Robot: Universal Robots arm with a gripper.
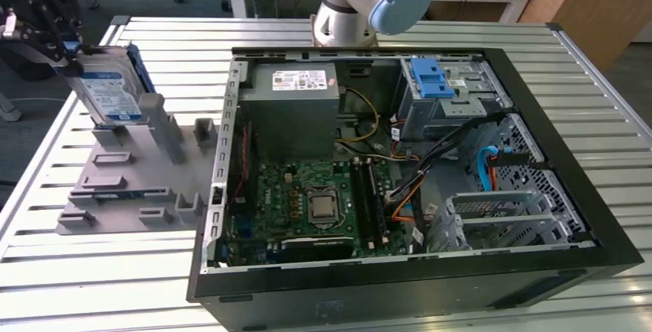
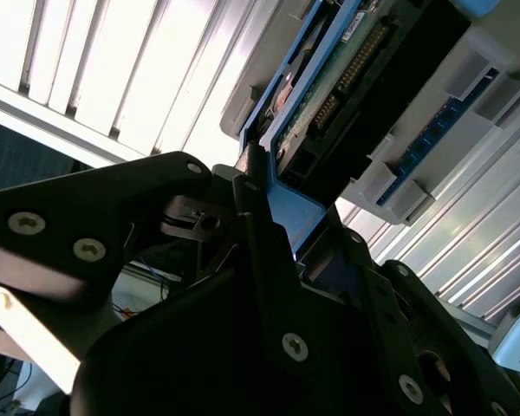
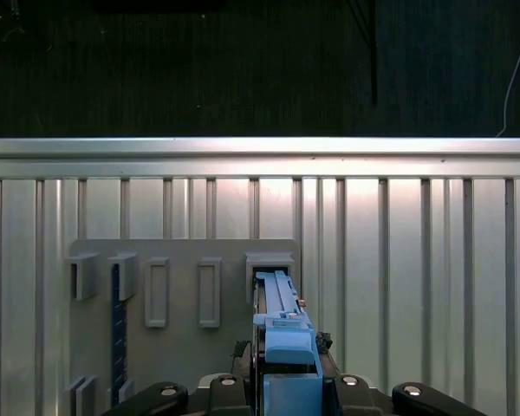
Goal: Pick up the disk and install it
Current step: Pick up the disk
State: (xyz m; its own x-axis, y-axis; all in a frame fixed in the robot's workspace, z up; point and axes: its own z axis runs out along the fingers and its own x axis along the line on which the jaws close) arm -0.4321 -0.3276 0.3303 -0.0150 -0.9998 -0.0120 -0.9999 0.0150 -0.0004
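Observation:
The disk (image 1: 108, 89), silver with a blue-and-white label and blue side rails, stands on edge in a slot of the grey holder (image 1: 127, 183) at the exterior view's left. My gripper (image 1: 67, 48) is at its upper end, shut on it. In the second wrist view the disk (image 2: 347, 65), with its blue rail and connector edge, runs in between the black fingers (image 2: 251, 217). The first wrist view looks down the edge of the disk (image 3: 282, 325), which is clamped in the gripper (image 3: 286, 386) over the holder (image 3: 182, 260).
An open black computer case (image 1: 570, 271) lies to the exterior view's right of the holder, with a grey power-supply box (image 1: 295, 88), a motherboard (image 1: 311, 206) and a drive bay with a blue latch (image 1: 432, 80). The arm's base (image 1: 356, 4) stands behind the case on the slatted metal table (image 1: 102, 271).

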